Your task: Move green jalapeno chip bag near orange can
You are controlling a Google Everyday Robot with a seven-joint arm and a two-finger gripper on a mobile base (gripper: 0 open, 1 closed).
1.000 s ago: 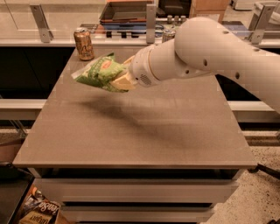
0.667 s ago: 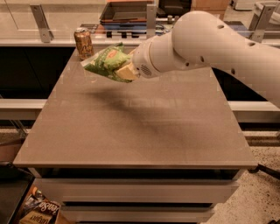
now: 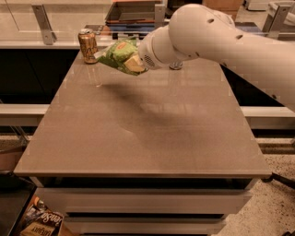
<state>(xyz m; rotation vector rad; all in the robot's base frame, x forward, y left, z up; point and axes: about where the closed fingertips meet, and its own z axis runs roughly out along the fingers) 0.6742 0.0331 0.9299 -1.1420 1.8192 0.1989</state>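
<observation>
The green jalapeno chip bag (image 3: pixel 119 54) is a crinkled light-green foil bag with a small red oval logo. My gripper (image 3: pixel 134 65) is shut on its right end and holds it above the far left part of the table. The orange can (image 3: pixel 87 46) is a copper drink can with a silver top. It stands upright at the table's far left corner, just left of the bag. No gap shows between bag and can. My white arm (image 3: pixel 216 37) reaches in from the right.
The brown table (image 3: pixel 147 129) stretches toward the camera. A silver can (image 3: pixel 175 67) sits at its far edge behind my arm. A counter with a dark tray (image 3: pixel 133 11) lies beyond. A snack package (image 3: pixel 39 221) lies on the floor at lower left.
My gripper has carried the bag up and toward the far edge, closer to the orange can. The can has not moved.
</observation>
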